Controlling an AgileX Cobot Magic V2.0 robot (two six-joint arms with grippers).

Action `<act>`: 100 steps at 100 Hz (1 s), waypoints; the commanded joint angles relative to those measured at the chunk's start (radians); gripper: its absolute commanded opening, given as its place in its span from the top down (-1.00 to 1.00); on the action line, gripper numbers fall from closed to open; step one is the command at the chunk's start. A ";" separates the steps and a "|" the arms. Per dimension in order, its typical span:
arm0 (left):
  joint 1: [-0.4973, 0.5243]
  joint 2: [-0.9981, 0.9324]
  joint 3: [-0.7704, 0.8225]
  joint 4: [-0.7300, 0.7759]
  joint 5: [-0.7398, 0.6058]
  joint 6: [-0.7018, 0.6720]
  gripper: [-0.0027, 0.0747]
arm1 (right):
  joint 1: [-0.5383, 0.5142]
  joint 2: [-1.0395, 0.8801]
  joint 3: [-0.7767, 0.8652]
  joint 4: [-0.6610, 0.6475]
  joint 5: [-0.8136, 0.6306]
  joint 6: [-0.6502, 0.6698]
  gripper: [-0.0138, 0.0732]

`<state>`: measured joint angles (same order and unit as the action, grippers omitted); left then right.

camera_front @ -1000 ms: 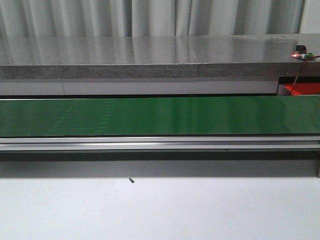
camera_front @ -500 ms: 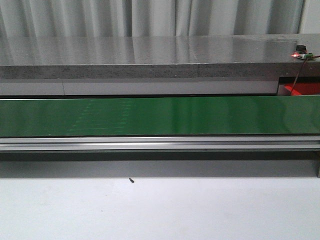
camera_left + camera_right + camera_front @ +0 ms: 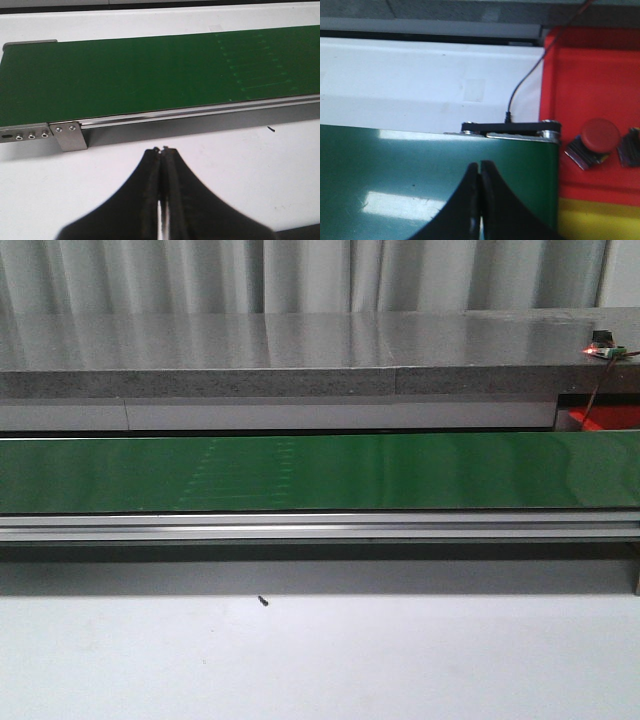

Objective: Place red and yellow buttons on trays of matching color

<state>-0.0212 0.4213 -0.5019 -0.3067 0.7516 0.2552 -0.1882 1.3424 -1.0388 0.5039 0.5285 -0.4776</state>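
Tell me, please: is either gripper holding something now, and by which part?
Nothing is held. The left gripper and right gripper are both shut on nothing.

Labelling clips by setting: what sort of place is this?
Probably a lab or factory-style sorting station: a green conveyor belt on a white table, with a red tray holding a red button at its end.

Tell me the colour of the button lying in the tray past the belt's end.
Red. The button lies in the red tray; the right wrist view shows it best.
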 commanded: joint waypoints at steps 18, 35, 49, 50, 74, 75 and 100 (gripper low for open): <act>-0.009 0.005 -0.027 -0.026 -0.069 -0.004 0.98 | 0.050 -0.225 0.095 -0.476 -0.095 0.509 0.82; -0.009 0.005 -0.027 -0.026 -0.069 -0.004 0.98 | 0.109 -0.343 0.211 -0.492 -0.139 0.507 0.82; -0.009 0.005 -0.027 -0.026 -0.069 -0.004 0.98 | 0.119 -0.451 0.326 -0.504 -0.153 0.506 0.82; -0.009 0.005 -0.027 -0.026 -0.069 -0.004 0.98 | 0.119 -0.463 0.332 -0.504 -0.153 0.506 0.82; -0.009 0.005 -0.027 -0.026 -0.069 -0.004 0.98 | 0.119 -0.659 0.499 -0.497 -0.162 0.465 0.82; -0.009 0.005 -0.027 -0.026 -0.069 -0.004 0.98 | 0.119 -0.664 0.503 -0.497 -0.162 0.465 0.82; -0.009 0.005 -0.027 -0.026 -0.069 -0.004 0.98 | 0.119 -0.839 0.603 -0.497 -0.157 0.465 0.82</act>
<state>-0.0212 0.4213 -0.5019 -0.3067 0.7516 0.2552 -0.0715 0.5451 -0.4343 0.0103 0.4411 0.0000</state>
